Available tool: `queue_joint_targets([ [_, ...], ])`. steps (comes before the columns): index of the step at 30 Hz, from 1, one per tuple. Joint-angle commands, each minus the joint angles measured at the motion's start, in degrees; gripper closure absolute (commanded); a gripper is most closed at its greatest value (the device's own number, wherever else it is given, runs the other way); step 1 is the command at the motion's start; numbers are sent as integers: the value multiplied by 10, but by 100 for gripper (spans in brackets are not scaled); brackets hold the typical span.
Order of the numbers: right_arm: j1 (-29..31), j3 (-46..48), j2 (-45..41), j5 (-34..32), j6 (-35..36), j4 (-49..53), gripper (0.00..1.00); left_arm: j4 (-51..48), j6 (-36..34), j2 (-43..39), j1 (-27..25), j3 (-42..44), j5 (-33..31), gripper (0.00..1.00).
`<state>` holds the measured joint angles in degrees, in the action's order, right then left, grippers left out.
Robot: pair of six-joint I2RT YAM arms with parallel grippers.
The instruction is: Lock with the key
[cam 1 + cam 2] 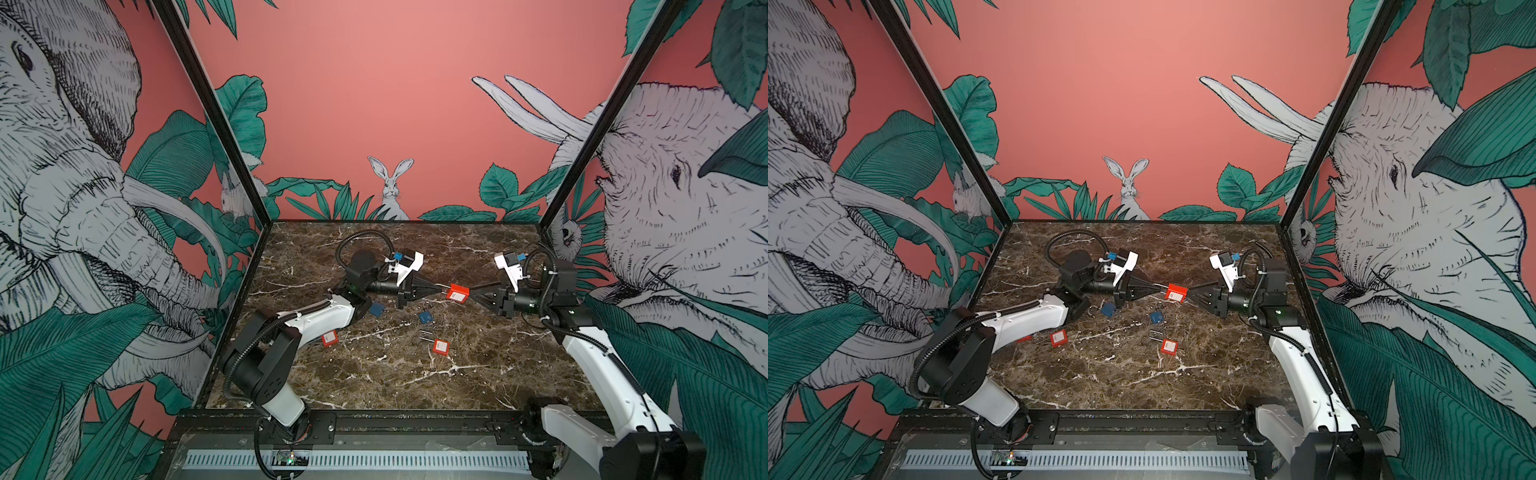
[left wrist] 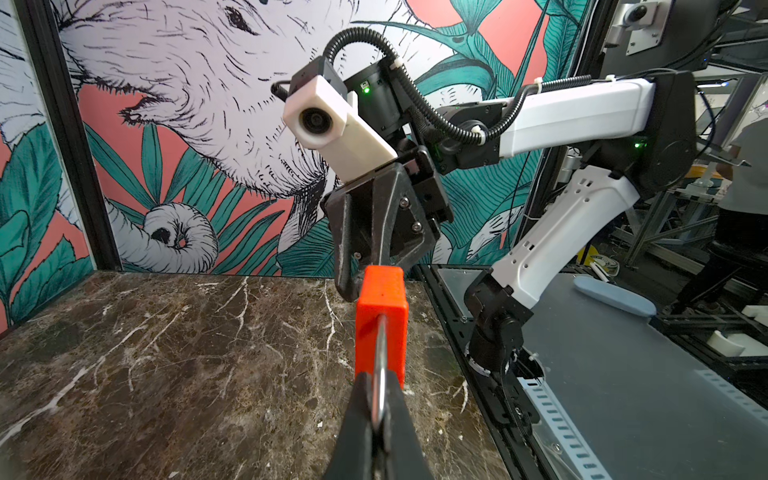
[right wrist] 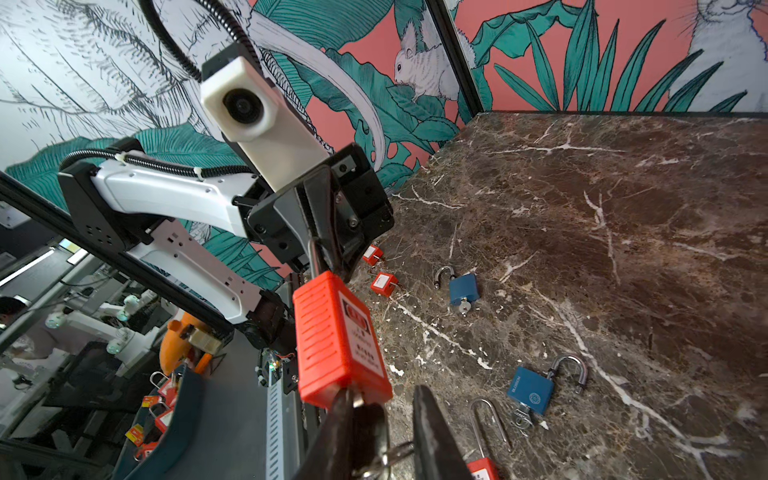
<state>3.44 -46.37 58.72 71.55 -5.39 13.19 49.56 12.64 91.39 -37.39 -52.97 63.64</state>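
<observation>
Slip at the shackle (image 2: 379, 365) is my first worry. On the left, the left gripper (image 1: 441, 287) is pressed together on that thin metal loop. It carries the red padlock (image 1: 458, 293) in the air between the two arms, over the middle of the table (image 1: 374, 382) toward its far side. It is a narrow, smooth hold, so I judge that any twist fed in from the other end could spin the body in the pinch or pull it loose. Whether the loop is seated in the body I cannot tell. At the lock's right end the key (image 3: 386, 455) appears to sit in the keyway. The right gripper (image 3: 382, 392) has its jaws a little apart on either side of the key, with a gap showing between them. If they close off-centre, I expect they would shove the key sideways or catch its ring, and a turn would skid. For room, the left wall panel (image 1: 124, 208) is close to the left arm (image 1: 316, 318). The marble lies bare toward the near edge. The loose blue padlocks (image 1: 425, 317) and loose red padlocks (image 1: 440, 346) lie below and nearer than the held lock, so a drop would land among them. Far right, the right arm (image 1: 590, 349) sits near the corner post (image 1: 582, 158), which is my tightest margin.
</observation>
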Motion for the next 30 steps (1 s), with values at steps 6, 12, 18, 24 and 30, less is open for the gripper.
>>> queue_joint_targets([
  [6,15,-39,-11,-19,158,118,77,27,9,-15,1,-19,-1,100],
  [12,14,-108,-10,-83,231,249,53,23,7,-18,1,-18,11,100],
  [18,16,-202,43,-102,346,454,58,-41,-39,-38,1,-17,29,100],
  [24,40,-228,66,-166,401,536,59,-109,-82,-50,2,-27,48,100],
  [30,73,-249,97,-192,411,549,59,-112,-80,-44,0,-34,62,100],
])
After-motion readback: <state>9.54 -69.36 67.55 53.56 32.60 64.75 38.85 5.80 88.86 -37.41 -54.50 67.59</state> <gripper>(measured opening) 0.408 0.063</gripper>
